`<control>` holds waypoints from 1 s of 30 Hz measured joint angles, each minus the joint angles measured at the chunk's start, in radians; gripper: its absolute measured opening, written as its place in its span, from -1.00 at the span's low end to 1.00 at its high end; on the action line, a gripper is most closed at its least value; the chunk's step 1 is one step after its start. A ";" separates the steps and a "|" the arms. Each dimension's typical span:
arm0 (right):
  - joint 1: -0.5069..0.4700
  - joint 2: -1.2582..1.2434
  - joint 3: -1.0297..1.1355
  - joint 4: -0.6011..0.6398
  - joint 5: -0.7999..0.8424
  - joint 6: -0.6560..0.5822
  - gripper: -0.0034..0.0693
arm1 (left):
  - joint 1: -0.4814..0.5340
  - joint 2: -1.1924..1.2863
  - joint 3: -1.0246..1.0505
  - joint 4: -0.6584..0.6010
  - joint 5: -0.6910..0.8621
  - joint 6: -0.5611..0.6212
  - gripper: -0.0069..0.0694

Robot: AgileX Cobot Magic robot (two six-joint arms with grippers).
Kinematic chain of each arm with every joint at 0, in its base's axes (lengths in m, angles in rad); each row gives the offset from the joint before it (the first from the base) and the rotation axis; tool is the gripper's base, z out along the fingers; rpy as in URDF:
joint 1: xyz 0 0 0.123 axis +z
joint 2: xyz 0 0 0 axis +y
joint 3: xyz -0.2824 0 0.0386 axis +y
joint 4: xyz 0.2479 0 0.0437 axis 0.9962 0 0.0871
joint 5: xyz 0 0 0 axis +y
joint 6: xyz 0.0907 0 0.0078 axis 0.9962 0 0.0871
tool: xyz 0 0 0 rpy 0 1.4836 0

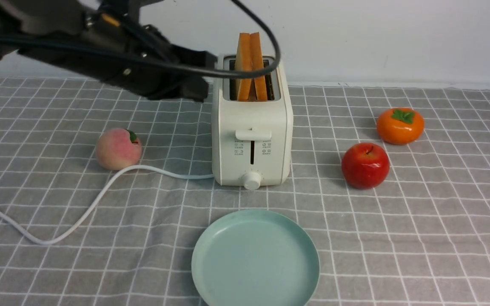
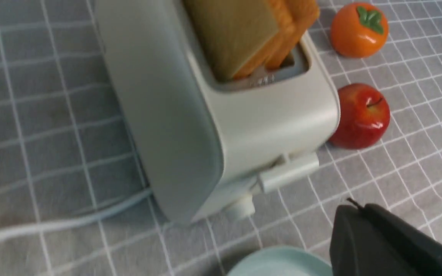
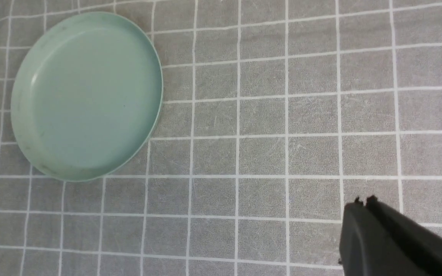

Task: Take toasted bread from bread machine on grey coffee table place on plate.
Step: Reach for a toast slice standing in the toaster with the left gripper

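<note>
The cream-white bread machine (image 1: 251, 123) stands mid-table on the grey coffee table (image 1: 398, 238). Two slices of toasted bread (image 1: 250, 63) stick up side by side out of its slots; they also show in the left wrist view (image 2: 244, 34). The mint-green plate (image 1: 255, 259) lies empty in front of the bread machine, and it also shows in the right wrist view (image 3: 86, 96). My left gripper (image 1: 211, 74) hovers by the bread machine's upper left side, its jaws together and empty (image 2: 355, 207). My right gripper (image 3: 363, 201) is shut and empty over bare cloth beside the plate; it is out of the front view.
A peach (image 1: 118, 148) lies left of the bread machine, with the white cord (image 1: 100, 195) curling past it to the left edge. A red apple (image 1: 365, 165) and an orange persimmon (image 1: 400, 125) sit to the right. A white wall stands behind.
</note>
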 joint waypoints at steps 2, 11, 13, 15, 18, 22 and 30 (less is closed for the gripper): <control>0.000 0.000 0.010 0.005 -0.015 0.000 -0.95 | -0.024 0.065 -0.051 0.000 -0.042 0.052 -0.73; 0.000 0.000 0.017 0.037 -0.029 -0.001 -0.95 | -0.068 0.225 -0.105 -0.013 -0.256 0.159 0.09; 0.000 0.000 0.017 0.037 -0.033 -0.001 -0.94 | -0.068 0.266 -0.105 -0.015 -0.330 0.162 0.32; 0.000 0.000 0.017 0.039 -0.035 -0.001 -0.94 | -0.068 0.285 -0.105 -0.015 -0.358 0.163 0.38; 0.000 0.000 0.017 0.042 -0.035 -0.001 -0.93 | -0.068 0.307 -0.106 -0.019 -0.394 0.164 0.41; 0.000 0.000 0.017 0.044 -0.035 -0.001 -0.93 | -0.068 0.330 -0.106 -0.020 -0.433 0.166 0.20; 0.000 0.000 0.017 0.044 -0.033 -0.001 -0.91 | -0.068 0.309 -0.106 -0.022 -0.433 0.167 -0.75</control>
